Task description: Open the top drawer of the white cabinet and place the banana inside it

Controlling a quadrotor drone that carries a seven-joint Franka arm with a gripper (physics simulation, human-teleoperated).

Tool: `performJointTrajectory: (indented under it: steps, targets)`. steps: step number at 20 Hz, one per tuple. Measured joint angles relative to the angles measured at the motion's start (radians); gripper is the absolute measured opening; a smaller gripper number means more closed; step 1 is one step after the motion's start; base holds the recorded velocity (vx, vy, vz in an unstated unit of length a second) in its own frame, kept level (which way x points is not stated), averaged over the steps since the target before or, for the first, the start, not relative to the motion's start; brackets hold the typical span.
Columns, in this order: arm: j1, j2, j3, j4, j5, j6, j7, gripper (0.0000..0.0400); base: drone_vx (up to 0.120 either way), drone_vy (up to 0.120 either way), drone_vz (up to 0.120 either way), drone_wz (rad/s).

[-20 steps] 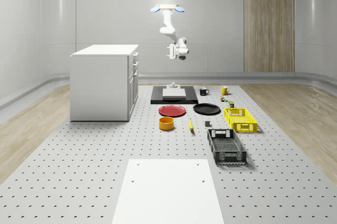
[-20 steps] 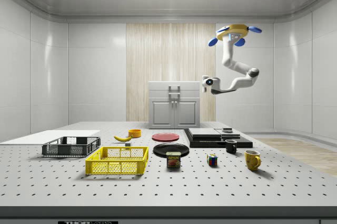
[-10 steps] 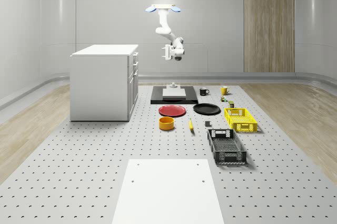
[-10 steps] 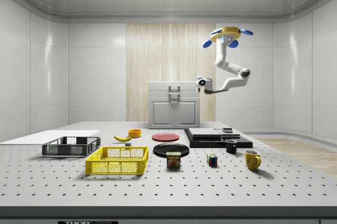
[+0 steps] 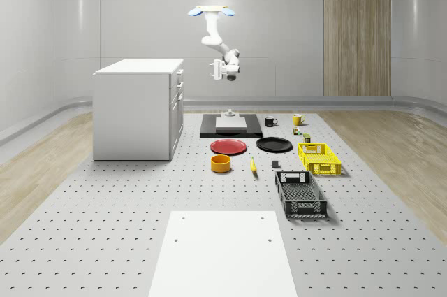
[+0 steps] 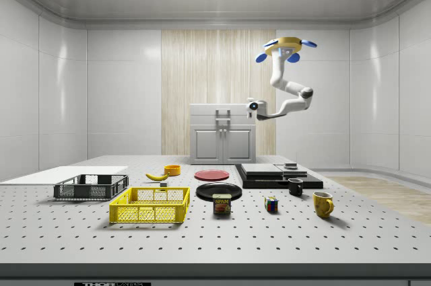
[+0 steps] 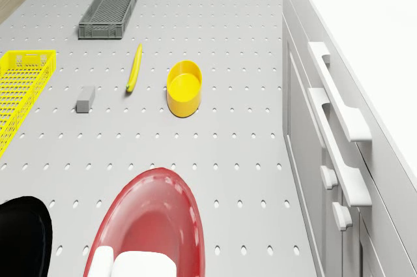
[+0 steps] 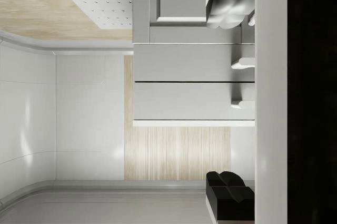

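Observation:
The white cabinet (image 5: 138,108) stands on the whole-scene view's left, its drawers shut. Its bar handles (image 7: 339,104) line the front. In the wrist view the top drawer front (image 8: 184,101) sits just under the cabinet top, with its handle (image 8: 239,104) beside it. The banana (image 5: 253,165) lies on the perforated table between the yellow bowl (image 5: 221,163) and a small grey block (image 7: 85,98); it also appears as banana (image 7: 134,67) and banana (image 6: 157,176). The drone (image 5: 211,10) hovers high in front of the cabinet, above the black slab. My gripper (image 5: 217,68) hangs at drawer height, apart from the cabinet front and pointing at it.
A black slab (image 5: 230,127) with a white block lies at the back. A black plate (image 5: 274,145), yellow basket (image 5: 319,158), grey crate (image 5: 300,194), two mugs, a can and a cube lie to the whole-scene view's right. A white sheet (image 5: 222,251) covers the near table.
The drone, arm and gripper have moved toward the whole-scene view's left, closer to the cabinet's front. The objects on the table have stayed put.

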Motion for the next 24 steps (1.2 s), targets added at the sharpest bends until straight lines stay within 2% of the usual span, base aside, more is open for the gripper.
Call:
performJointTrajectory:
  steps: [3,24]
  targets:
    - [0.005,-0.006,-0.002,-0.001,-0.005,0.005,0.004,0.04,0.12,0.0,0.0,0.0]
    - [0.036,-0.041,-0.01,-0.005,-0.034,0.034,0.029,0.04,0.12,-0.095,0.0,0.0]
